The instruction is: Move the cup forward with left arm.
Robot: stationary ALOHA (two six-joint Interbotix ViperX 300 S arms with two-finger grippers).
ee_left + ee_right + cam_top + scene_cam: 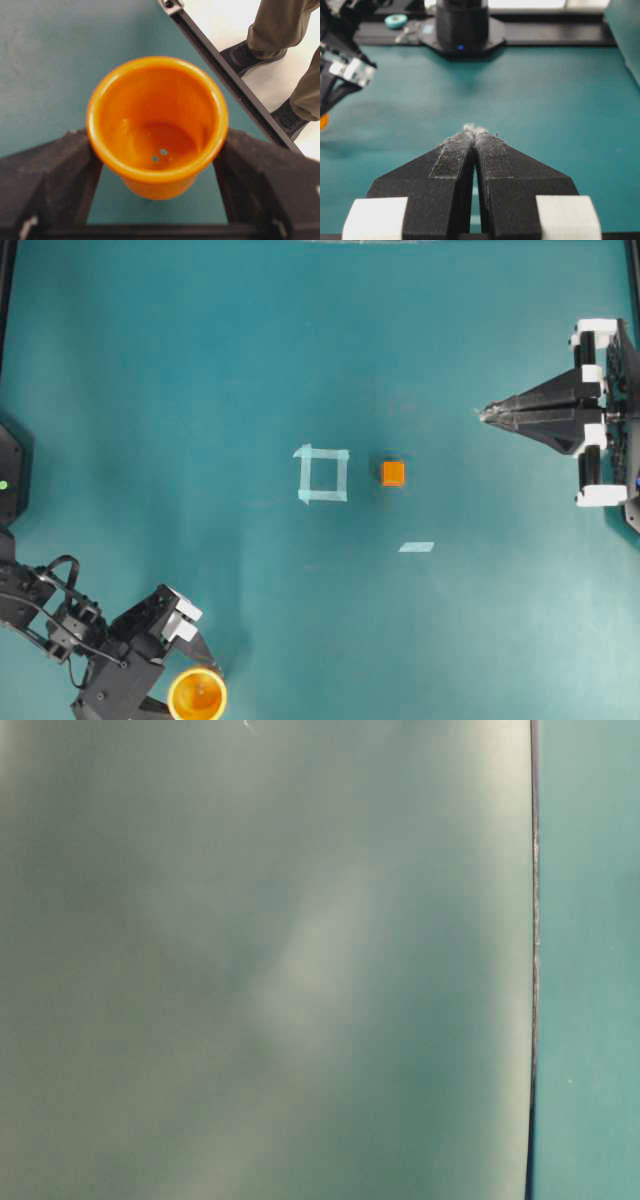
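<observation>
The yellow-orange cup (197,695) is held up over the near left corner of the teal table, upright and open at the top. In the left wrist view the cup (157,125) sits between my two black fingers (55,175), which touch its sides just under the rim. My left gripper (188,682) is shut on the cup. My right gripper (483,413) is shut and empty at the right side, far from the cup. In the right wrist view its tips (475,131) are pressed together above bare table.
A small orange cube (393,473) lies near the middle, beside a pale tape square (323,474). A short tape strip (416,547) lies nearer. The table's black edge rail (225,75) runs just past the cup; a person's legs (280,30) stand beyond. The table-level view is a blur.
</observation>
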